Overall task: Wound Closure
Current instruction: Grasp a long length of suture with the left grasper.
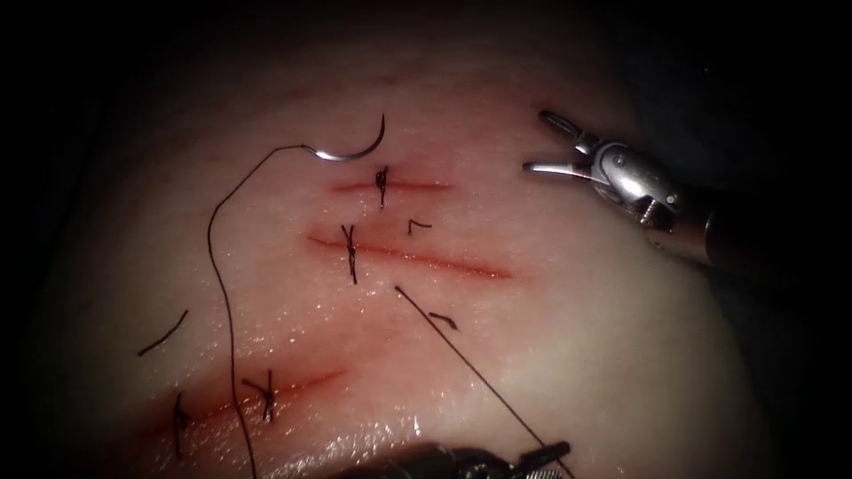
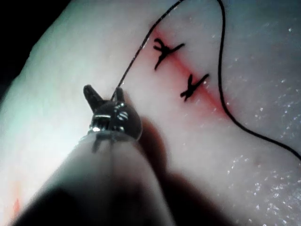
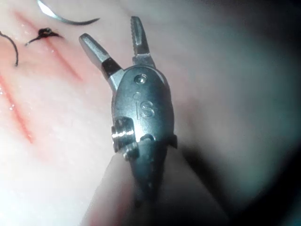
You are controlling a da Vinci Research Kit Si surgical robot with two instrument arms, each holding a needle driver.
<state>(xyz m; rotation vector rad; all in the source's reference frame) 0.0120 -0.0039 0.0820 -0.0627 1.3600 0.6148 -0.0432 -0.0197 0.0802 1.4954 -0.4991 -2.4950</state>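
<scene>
On tissue (image 1: 621, 355), upper left: needle (image 1: 355, 151) lying free above the top cut (image 1: 390, 186), held by neither tool, apparently not in the tissue.
Needle axis: curve open upward, tip up and right, thread end at its left.
Thread (image 1: 222, 293): from needle's left end, down the left side past the lower cut (image 1: 266, 390); another taut stretch from mid-tissue, beside the middle cut (image 1: 417, 257), down right to left tool (image 1: 541, 457).
Left tool: at bottom edge; in wrist view jaws (image 2: 106, 96) appear spread, thread (image 2: 136, 56) running by the right-hand one, though small and dark there.
Right tool (image 1: 555, 142): at upper right, jaws spread, holding nothing; wrist view shows (image 3: 117, 42) serrated inner faces, needle (image 3: 66, 16) beyond.
Stitches: knots across all three cuts; two seen close in left wrist view (image 2: 188, 87).
Cut ends (image 1: 164, 333): loose bits scattered on tissue.
Room: bare tissue between right tool and cuts; lower right open too.
</scene>
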